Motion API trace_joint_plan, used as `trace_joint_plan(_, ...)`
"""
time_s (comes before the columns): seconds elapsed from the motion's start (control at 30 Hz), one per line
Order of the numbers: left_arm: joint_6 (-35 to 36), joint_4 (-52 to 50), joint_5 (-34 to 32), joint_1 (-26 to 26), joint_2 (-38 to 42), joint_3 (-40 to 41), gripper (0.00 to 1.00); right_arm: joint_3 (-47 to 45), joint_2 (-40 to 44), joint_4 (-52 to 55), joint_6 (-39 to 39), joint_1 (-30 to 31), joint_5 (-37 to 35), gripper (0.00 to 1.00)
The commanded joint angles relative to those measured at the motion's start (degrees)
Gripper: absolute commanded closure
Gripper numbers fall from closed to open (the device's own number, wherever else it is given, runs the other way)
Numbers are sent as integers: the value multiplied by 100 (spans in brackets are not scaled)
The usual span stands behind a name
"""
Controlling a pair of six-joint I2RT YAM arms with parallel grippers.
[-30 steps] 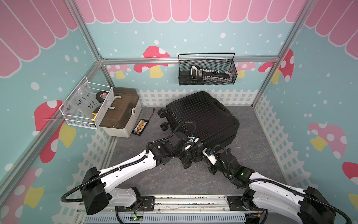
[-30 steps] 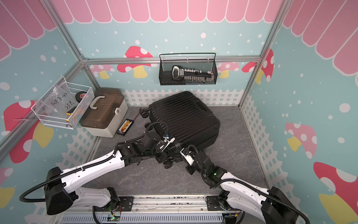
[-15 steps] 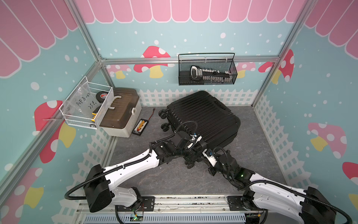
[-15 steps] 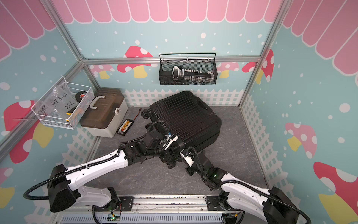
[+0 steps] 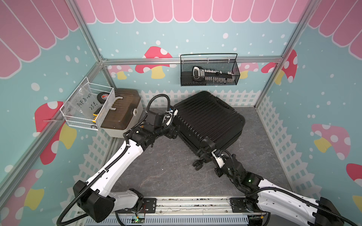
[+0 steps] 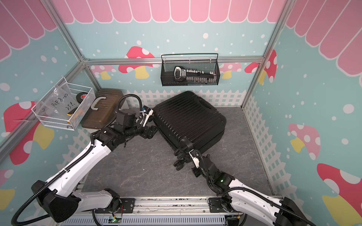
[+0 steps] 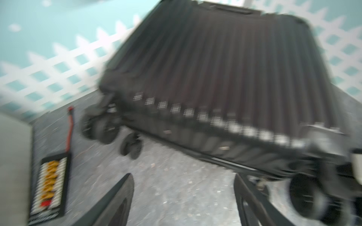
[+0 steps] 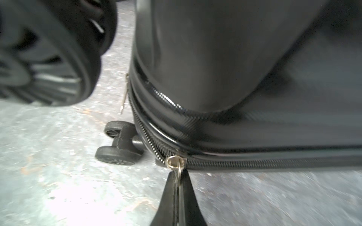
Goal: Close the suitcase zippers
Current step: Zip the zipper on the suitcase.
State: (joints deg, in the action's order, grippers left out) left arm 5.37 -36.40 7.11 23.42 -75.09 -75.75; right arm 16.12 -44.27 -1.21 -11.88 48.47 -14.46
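Grey stone-look floor (image 5: 166,172), mushroom-print walls.

Right gripper (image 8: 179,181): fingers clenched on the zipper pull (image 8: 175,161) at the near corner of the suitcase (image 5: 207,119), with the tab pinched between the pads. Zipper track (image 8: 254,163) looks meshed on one side of the slider; round the corner I can't tell.

Left gripper (image 7: 183,185): fingers spread, nothing between them but floor. That view is motion-blurred.

Change over the last second: left was down at the near edge, right beside the right gripper. It has now let go and swung off to the case's far-left corner, near the beige box (image 5: 125,115). Right hasn't left the pull.

My read: the case is unbraced, so a tug may slide it instead of running the slider. Left probably needs to re-plant first.

Suitcase lies flat, ribbed shell up, mid-floor toward the back fence.

Counts:
- 2 arms
- 1 suitcase
- 2 pulls: one held, what looks like a second pull (image 8: 124,92) dangling further along the track
- at least 3 wheel sets (image 7: 101,127) in the left wrist view
- 1 beige box
- 2 wall baskets: white wire basket (image 5: 105,105), black mesh basket (image 5: 209,82)
- 1 battery pack (image 7: 49,185)
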Motion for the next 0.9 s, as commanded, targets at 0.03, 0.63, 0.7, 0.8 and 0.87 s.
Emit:
trace_joint_plan(0.03,601,-102,955,-909,-506,-244,19,-29,169,29,-147,-22,-716,100)
trace_joint_plan(0.63,1427,740,1009,-1402,-2730,-1557,28,-4,82,29,-174,-22,-708,100)
trace_joint_plan(0.7,1470,749,949,-1401,-2804,-1593,28,-12,92,25,-174,-28,-717,100)
trace_joint_plan(0.8,1640,749,1024,-1401,-2860,-1533,29,-15,94,25,-174,-22,-718,100)
trace_joint_plan(0.87,1905,695,1142,-1400,-2875,-1454,30,-12,94,25,-174,-22,-720,100)
